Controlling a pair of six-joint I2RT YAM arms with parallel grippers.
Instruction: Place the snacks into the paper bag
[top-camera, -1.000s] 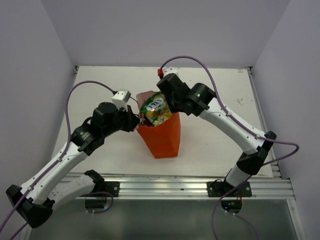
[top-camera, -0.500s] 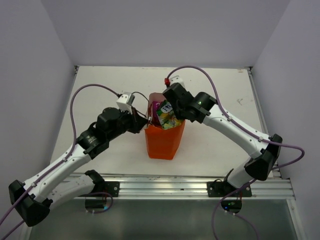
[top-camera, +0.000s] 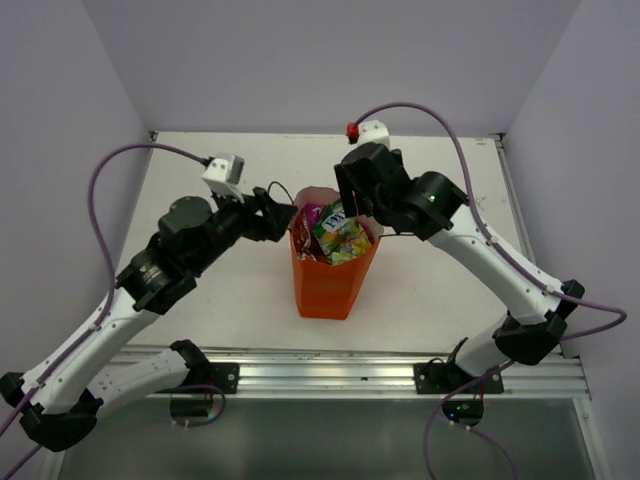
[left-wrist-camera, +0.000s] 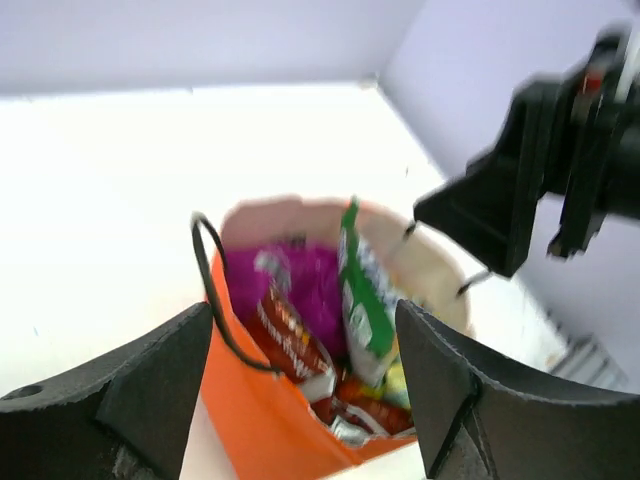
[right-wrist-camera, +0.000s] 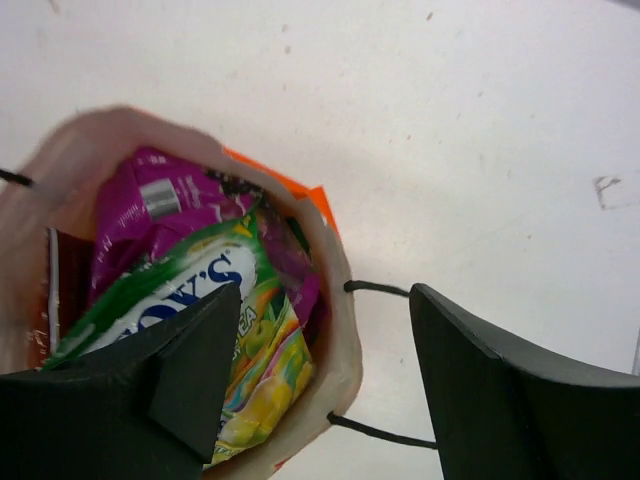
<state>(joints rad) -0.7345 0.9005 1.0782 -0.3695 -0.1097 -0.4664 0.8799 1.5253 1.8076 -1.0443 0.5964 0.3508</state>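
Soft, even light is coming from overhead, bleaching the white table (top-camera: 400, 300) nearly blank in both wrist views and casting only faint shadows. The left wrist view is smearing with motion blur, the right arm (left-wrist-camera: 540, 160) looking soft-edged, while the snacks (right-wrist-camera: 200, 300) are showing crisp in the right wrist view

Robotics lab cell: bare walls (top-camera: 300, 60) around a white table (top-camera: 440, 285) (arms (top-camera: 100, 325) bolted to a rail (top-camera: 330, 372)).

White table (top-camera: 245, 305) enclosed by 3 pale lavender walls (top-camera: 320, 60). Aluminium rail (top-camera: 330, 375) along near edge, dark grey floor (top-camera: 320, 440) below. Small scuff marks (top-camera: 483, 203) at tabletop right. Light even, diffuse.
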